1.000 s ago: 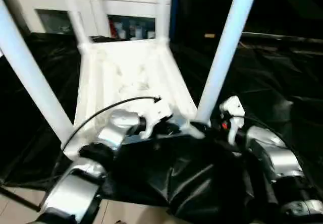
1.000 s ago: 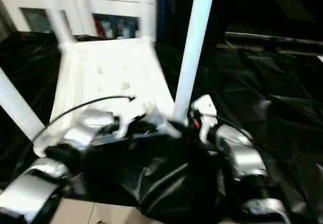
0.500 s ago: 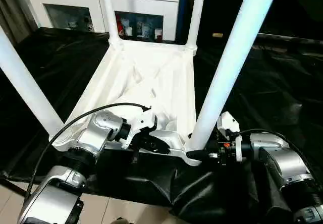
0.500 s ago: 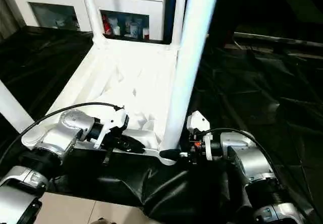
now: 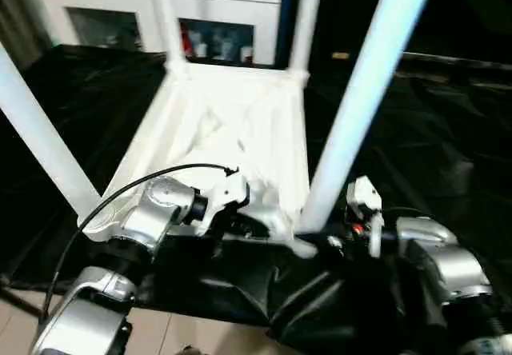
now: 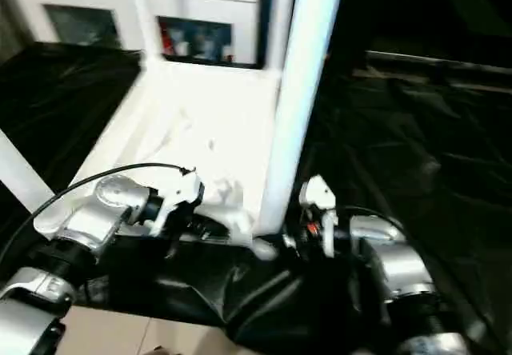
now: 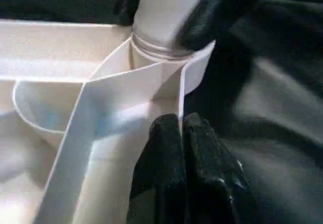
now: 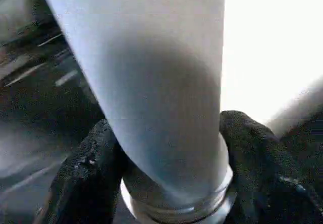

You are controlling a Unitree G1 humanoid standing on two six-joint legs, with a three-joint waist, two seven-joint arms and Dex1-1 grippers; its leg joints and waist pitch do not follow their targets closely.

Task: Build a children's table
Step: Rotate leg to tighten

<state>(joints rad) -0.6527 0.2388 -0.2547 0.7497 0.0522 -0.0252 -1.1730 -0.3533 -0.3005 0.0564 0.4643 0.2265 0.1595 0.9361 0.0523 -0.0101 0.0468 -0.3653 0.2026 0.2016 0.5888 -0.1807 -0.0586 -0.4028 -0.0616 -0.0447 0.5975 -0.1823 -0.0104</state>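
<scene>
- The black cloth (image 5: pixel 320 307) has bunched up in front of the right gripper (image 8: pixel 169 148) again, hiding the fingertips that showed plainly half a second ago at the foot of the near right leg (image 5: pixel 352 115)
- The tabletop (image 5: pixel 240 131), beyond the left gripper (image 7: pixel 179 133), has swung back from the strong tilt of a second ago

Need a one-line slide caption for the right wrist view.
Right gripper clasps the base of a white leg just above its socket collar, one black finger on each side.
</scene>
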